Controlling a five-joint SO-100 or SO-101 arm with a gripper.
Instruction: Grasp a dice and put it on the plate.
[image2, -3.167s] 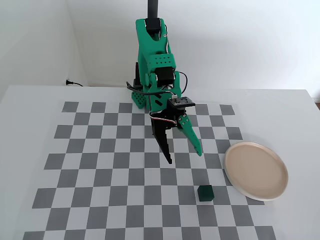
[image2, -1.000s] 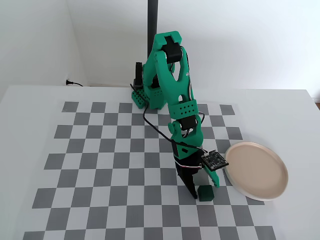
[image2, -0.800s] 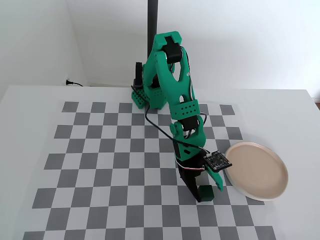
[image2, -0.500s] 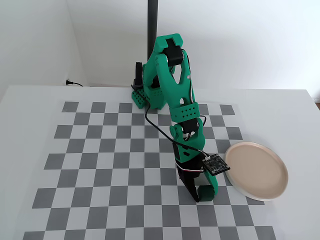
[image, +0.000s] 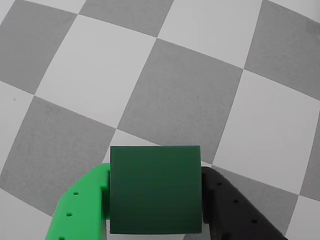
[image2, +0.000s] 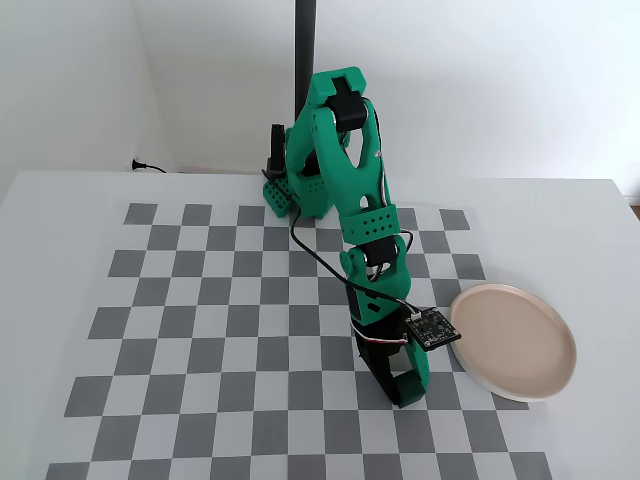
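Your end effector (image: 156, 200) is clamped on the dice (image: 155, 189), one finger flush against each side, low over the checkered desk (image: 210, 65), left of the plate (image2: 512, 342).

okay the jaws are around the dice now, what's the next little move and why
Probably lift straight up a little. In the wrist view the dice sits between the green and black jaws, both sides touching it, so the gripper looks shut on it. The plate lies empty to the right in the fixed view, so lift before swinging over.

White walls (image2: 520, 80), white table (image2: 60, 200), grey checkered mat (image2: 200, 330), dark pole (image2: 304, 40), soft daylight.
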